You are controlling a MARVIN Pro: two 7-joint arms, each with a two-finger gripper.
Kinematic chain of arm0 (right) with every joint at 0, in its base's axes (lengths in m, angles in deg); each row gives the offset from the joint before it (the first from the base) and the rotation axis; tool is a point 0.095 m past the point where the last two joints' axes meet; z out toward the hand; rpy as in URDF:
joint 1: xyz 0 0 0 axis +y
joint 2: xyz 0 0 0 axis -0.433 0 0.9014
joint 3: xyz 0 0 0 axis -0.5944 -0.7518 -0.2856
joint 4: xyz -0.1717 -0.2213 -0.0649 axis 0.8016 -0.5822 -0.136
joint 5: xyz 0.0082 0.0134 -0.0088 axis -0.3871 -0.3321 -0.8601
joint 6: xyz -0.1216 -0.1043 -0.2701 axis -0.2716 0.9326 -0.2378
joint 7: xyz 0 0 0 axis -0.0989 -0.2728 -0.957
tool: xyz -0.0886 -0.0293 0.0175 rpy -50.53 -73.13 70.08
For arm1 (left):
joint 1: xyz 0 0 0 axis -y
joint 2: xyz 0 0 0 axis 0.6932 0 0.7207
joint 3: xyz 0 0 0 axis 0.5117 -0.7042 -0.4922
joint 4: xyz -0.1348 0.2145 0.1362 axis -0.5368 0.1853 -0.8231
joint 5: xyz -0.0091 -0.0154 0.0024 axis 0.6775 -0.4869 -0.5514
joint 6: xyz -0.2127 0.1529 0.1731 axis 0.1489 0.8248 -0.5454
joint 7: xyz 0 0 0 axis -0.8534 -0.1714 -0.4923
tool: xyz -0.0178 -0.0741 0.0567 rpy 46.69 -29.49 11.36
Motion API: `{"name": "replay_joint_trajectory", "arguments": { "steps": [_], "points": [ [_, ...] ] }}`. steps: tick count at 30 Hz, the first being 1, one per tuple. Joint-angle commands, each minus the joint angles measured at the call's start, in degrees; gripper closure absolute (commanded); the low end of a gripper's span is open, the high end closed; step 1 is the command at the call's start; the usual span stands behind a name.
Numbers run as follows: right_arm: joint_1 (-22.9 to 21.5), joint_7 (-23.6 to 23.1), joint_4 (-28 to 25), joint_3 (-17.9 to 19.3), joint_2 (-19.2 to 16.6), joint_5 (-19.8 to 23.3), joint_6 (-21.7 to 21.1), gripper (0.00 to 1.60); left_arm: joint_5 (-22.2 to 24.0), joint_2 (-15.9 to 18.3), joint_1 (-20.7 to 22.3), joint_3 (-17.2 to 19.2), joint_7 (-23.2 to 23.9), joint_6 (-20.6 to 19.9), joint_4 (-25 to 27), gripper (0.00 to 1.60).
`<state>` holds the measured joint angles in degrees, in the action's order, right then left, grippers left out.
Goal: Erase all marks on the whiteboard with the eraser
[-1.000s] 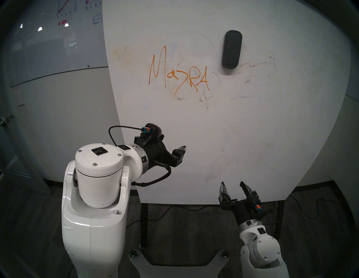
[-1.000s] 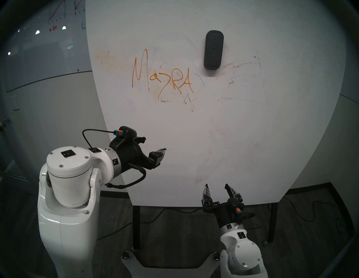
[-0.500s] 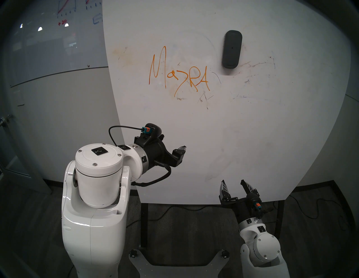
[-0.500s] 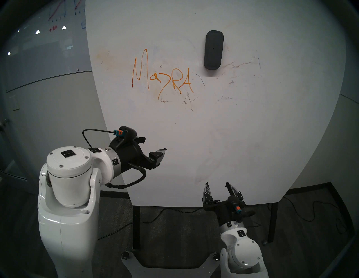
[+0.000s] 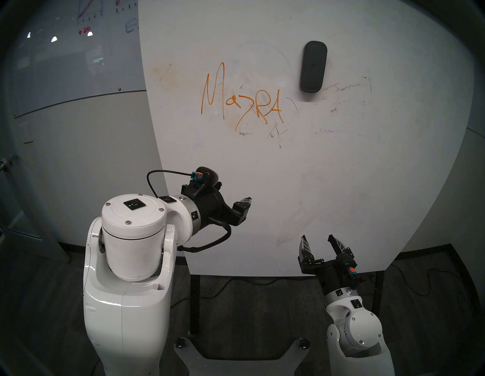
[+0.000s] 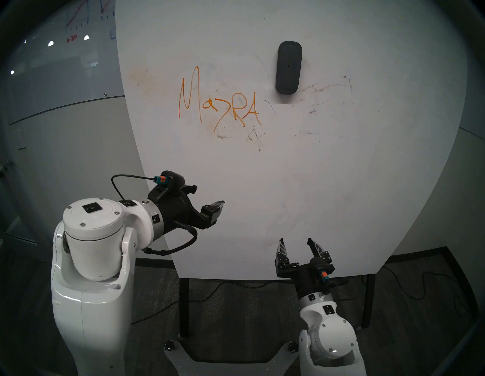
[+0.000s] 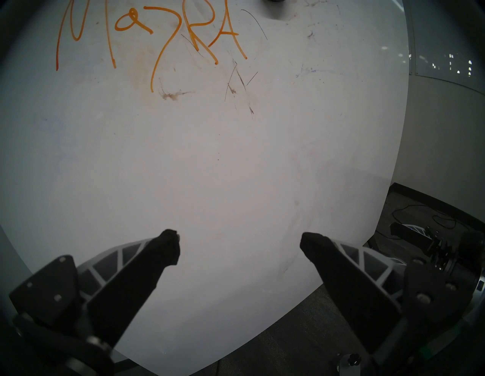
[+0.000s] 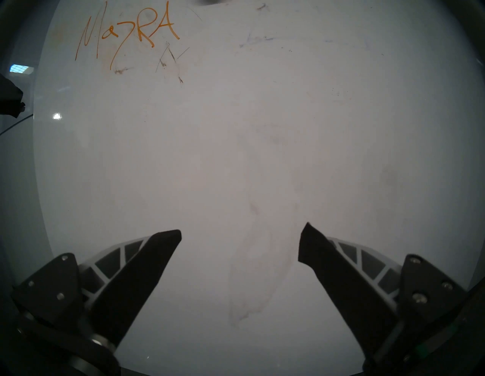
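Head view: 1 eraser (image 5: 313, 66), 1 whiteboard (image 5: 341, 170), 2 empty tools.

The whiteboard (image 5: 315, 170) carries orange handwritten marks (image 5: 242, 99) that read roughly "MazRA", in its upper half toward the left edge. On the glass board (image 5: 65, 60) behind it, near that board's top edge, red writing (image 5: 84, 30) reads "+20". No other text is legible.

Eraser (image 7: 275, 0) cut off at top edge in both wrist views, only a dark bit shows. Left end effector (image 5: 237, 207): far finger hidden behind its body. Whiteboard (image 5: 341, 183) top cut off.
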<state>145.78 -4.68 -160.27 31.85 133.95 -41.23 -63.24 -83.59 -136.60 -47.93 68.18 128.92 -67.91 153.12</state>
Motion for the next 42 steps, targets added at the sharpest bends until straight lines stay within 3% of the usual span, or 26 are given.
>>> {"name": "replay_joint_trajectory", "arguments": {
  "steps": [1,23,34,42],
  "points": [
    [-0.55,-0.77,-4.78,0.02,-0.52,0.5,-0.71,0.0,0.01,-0.01,0.04,0.01,0.01,0.02,0.78,0.0],
    [-2.38,-3.24,-14.39,0.65,-2.43,2.09,-7.34,0.0,0.02,-0.01,0.05,0.01,0.01,0.03,0.78,0.0],
    [-5.33,-3.13,-18.6,-1.22,-2.68,1.22,-12.28,0.0,0.02,-0.01,0.05,0.01,0.01,0.03,0.76,0.0],
    [-9.01,-1.23,-19.94,-3.42,-2.05,-1.73,-16.24,0.0,0.02,-0.01,0.06,0.01,0.01,0.03,0.76,0.0]
  ]
}}
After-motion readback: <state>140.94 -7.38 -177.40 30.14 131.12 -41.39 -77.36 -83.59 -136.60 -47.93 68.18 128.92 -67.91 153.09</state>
